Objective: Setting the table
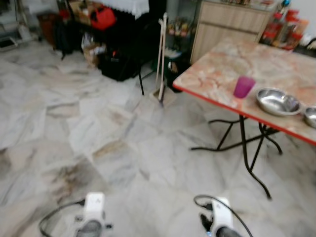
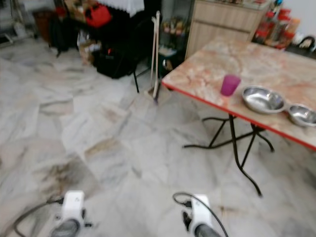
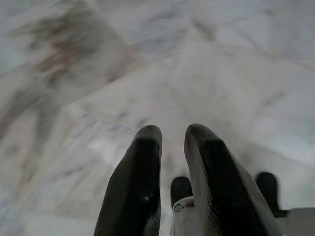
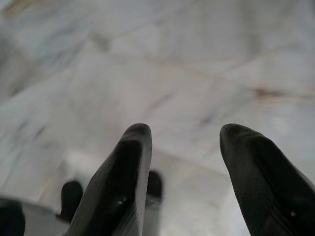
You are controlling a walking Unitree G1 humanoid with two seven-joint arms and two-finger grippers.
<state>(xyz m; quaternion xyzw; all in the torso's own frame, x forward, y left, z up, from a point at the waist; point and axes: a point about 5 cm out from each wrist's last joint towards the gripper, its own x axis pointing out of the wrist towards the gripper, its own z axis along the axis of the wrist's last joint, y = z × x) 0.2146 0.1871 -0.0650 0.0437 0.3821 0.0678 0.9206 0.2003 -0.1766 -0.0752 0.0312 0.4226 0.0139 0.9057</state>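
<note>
1. Left gripper (image 3: 172,142): hangs low over the marble floor (image 1: 98,148), fingers nearly pressed together with only a thin slit between them, holding nothing. Arm moving.
2. Right gripper (image 4: 184,142): also hangs over the floor, fingers spread wide with bare tile visible between them. Empty.
3. Task items sit well ahead of both grippers and off to the right gripper's side, much higher than either hand: a folding table (image 1: 222,69) with a marbled top and red edge.
4. On the table: a purple cup (image 1: 244,87) near the edge closest to the grippers, upright; just right of it a steel bowl (image 1: 278,101); a second steel bowl (image 1: 311,116), cut off by the frame edge, beside the first. Cup and first bowl are near each other but apart.
5. Judgement: approach phase; nothing grasped, setting not begun.
6. Risk: the head views are soft with blur, so range to the table edge may be misjudged and the body or an arm could bump the light folding frame, sliding the bowls.
7. Risk: the black table legs (image 1: 247,153) splay out toward the walking path; a foot could catch them.
8. Risk: the cup stands close to the edge; a rising arm from below could knock it off.
9. Risk: the broom (image 1: 161,59) leaning by the far corner could topple if brushed.
</note>
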